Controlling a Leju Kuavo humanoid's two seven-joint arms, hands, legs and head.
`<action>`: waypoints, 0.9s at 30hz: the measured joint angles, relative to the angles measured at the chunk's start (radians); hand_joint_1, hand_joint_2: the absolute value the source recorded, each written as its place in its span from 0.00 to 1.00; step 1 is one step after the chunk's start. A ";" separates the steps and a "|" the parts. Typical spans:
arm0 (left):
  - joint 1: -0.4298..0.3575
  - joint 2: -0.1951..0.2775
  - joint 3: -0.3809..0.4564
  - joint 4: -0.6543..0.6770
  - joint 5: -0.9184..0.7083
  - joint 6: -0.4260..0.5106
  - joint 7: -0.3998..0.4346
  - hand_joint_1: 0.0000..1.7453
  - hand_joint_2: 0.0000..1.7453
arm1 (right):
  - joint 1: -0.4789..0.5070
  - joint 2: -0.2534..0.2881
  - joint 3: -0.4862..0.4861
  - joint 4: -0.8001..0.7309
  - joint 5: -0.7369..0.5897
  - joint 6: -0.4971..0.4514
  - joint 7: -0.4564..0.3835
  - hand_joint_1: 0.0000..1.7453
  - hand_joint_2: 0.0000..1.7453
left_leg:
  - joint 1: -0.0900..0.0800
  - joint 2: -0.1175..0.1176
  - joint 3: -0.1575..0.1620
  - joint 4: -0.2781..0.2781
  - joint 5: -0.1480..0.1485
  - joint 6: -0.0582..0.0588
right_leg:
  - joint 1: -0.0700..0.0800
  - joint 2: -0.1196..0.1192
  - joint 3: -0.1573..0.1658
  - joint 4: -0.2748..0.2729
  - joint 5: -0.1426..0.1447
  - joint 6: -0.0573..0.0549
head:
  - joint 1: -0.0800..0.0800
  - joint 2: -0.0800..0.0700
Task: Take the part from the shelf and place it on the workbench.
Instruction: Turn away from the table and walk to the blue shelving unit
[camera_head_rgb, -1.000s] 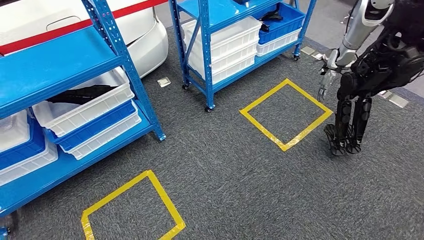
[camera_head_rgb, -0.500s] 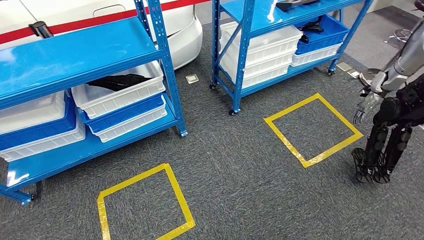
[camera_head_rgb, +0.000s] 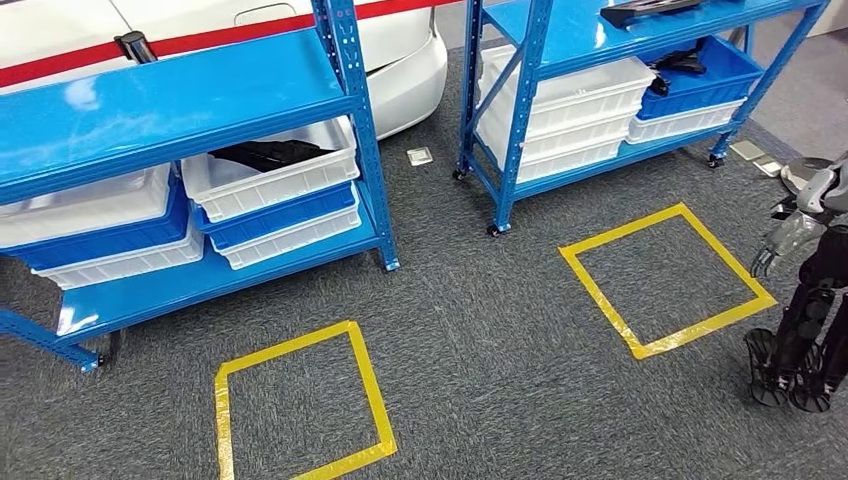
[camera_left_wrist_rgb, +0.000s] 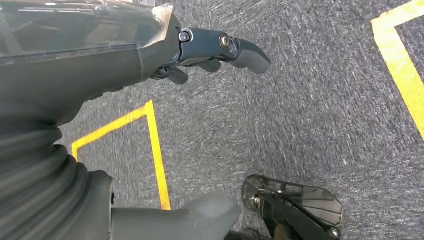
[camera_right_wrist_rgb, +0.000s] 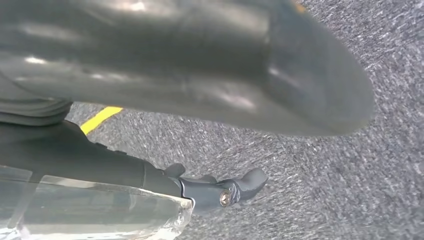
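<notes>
Head view shows two blue shelves (camera_head_rgb: 200, 100) across the upper frame, white and blue bins (camera_head_rgb: 270, 180) on them, and yellow tape squares (camera_head_rgb: 300, 400) on the carpet below. The black part (camera_head_rgb: 262, 154) lies in a white bin left of centre; it looks rigid, long and light, best gripped mid-length. The left hand (camera_left_wrist_rgb: 200, 55) and right hand (camera_right_wrist_rgb: 210, 187) hang empty, fingers loosely apart.

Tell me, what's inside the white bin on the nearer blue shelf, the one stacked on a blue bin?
The white bin holds a black part, lying flat across it. The shelf board above covers the bin's rear, so anything further back cannot be seen.
</notes>
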 joint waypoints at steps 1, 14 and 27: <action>0.002 0.000 0.000 0.000 0.002 -0.011 -0.008 0.00 1.00 | -0.001 0.000 0.000 0.000 0.000 0.000 0.000 0.00 0.00 | -0.001 0.001 0.012 -0.032 0.029 0.005 | 0.002 -0.004 0.002 0.000 -0.002 -0.001 | 0.000 0.000; 0.001 0.002 0.007 0.003 0.017 0.001 -0.017 0.00 1.00 | -0.007 0.001 -0.001 0.000 0.006 0.000 -0.002 0.00 0.00 | -0.011 -0.028 0.170 -0.336 0.155 0.060 | 0.004 0.026 -0.099 0.234 -0.113 0.023 | 0.004 0.000; 0.005 -0.003 0.007 0.009 0.017 0.052 -0.010 0.00 1.00 | -0.007 -0.002 -0.007 -0.001 0.006 0.001 -0.002 0.00 0.00 | -0.003 -0.030 0.101 -0.170 0.049 -0.002 | -0.012 0.028 0.002 -0.017 0.018 0.010 | -0.002 0.000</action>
